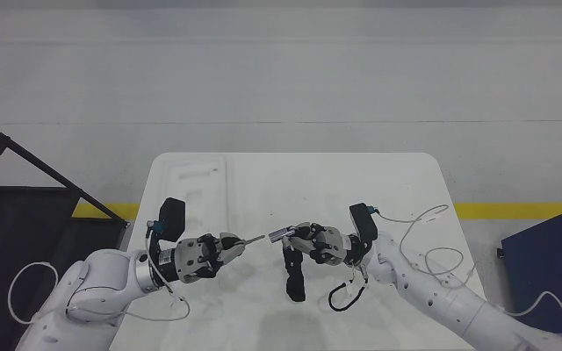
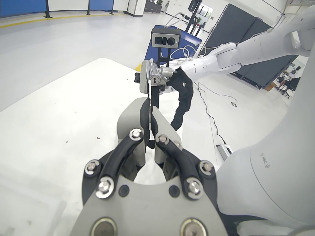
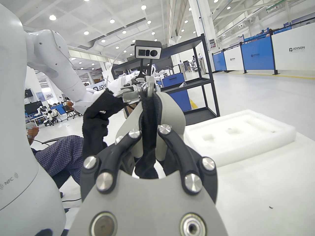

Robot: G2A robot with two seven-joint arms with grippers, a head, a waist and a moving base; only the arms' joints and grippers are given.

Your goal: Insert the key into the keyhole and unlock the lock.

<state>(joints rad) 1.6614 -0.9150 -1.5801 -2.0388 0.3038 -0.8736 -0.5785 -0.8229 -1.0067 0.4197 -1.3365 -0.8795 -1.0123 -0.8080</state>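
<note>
Over the white counter [image 1: 351,184], at lower centre of the top view, the left gripper [image 1: 234,245] pinches the key [image 1: 255,239] and the right gripper [image 1: 306,238] clamps the lock [image 1: 279,233]; insertion seems in hand, needing the tip aligned with the keyhole [image 2: 154,80].

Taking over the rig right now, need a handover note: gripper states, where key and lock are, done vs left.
Left gripper: shut on the key, blade pointing at the lock.
Right gripper: shut on the lock, fingers closed on its black sleeve. The lock is held over the table with the keyhole facing the key.
Done: both parts are in hand and roughly lined up, with the key tip close to the lock's face near the keyhole.
Left: the key does not look inserted yet. Seat it, turn it, open the lock.
</note>
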